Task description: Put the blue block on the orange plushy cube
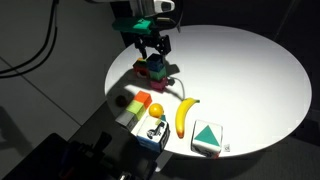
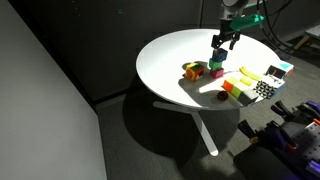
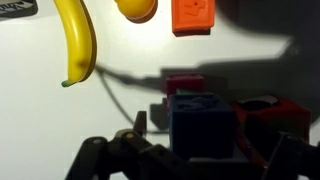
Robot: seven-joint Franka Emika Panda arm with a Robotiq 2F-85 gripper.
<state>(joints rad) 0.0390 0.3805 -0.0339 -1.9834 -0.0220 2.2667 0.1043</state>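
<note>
The blue block (image 3: 200, 118) stands in a small cluster with a pink block (image 3: 183, 82) under it and a red thing (image 3: 266, 115) beside it. In an exterior view the blue block (image 1: 155, 63) lies near the table's middle. My gripper (image 3: 210, 140) is lowered over the block, with its fingers on either side. A gap shows at the left finger, so it looks open. It also shows in both exterior views (image 1: 152, 47) (image 2: 222, 42). The orange plushy cube (image 3: 193, 15) (image 1: 156, 110) rests apart, next to an orange-yellow ball (image 3: 135, 7).
A banana (image 1: 185, 116) lies on the round white table (image 1: 250, 70). A green block (image 1: 130, 110), a blue-and-white box (image 1: 152, 133) and a white box with a green triangle (image 1: 208, 138) sit near the front rim.
</note>
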